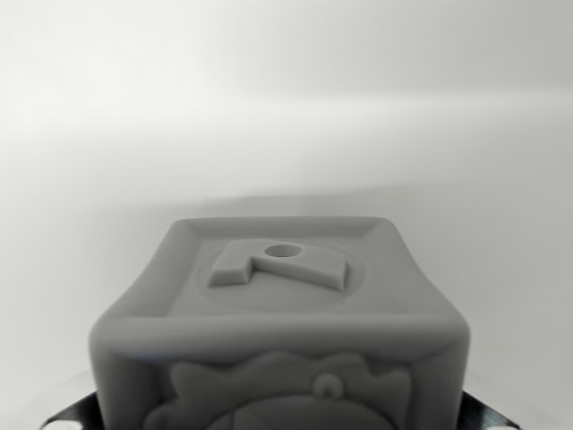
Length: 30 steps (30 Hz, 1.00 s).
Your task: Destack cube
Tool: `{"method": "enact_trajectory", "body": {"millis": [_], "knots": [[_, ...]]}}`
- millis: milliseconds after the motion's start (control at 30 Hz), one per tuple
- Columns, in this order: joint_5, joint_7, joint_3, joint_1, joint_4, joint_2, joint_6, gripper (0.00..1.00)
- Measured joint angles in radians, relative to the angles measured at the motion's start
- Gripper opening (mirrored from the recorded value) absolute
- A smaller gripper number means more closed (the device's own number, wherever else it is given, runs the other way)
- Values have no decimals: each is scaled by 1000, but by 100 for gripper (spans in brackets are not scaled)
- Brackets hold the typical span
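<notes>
A grey cube [279, 305] fills the lower middle of the wrist view, very close to the camera. Its upper face has a round recess with a raised shape and a small hole. The face towards me carries a relief pattern, cut off by the frame's bottom edge. My gripper [277, 419] shows only as dark finger parts at the bottom corners, one on the wrist view's left [70, 417] and one on the right [488, 417], each pressed against a side of the cube. No second cube is in view.
A plain white surface [286, 107] stretches behind the cube, with a faint shadow band just beyond it.
</notes>
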Motion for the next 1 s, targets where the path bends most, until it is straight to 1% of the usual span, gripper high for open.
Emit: {"method": "enact_trajectory", "body": {"millis": [133, 367, 600, 633, 1000], "knots": [[3, -3, 10, -9, 5, 14, 10, 0], [4, -5, 24, -22, 11, 34, 26, 0], [4, -5, 30, -29, 13, 42, 32, 0], [4, -5, 31, -29, 14, 43, 32, 100], [4, -5, 32, -30, 14, 43, 33, 100]]}}
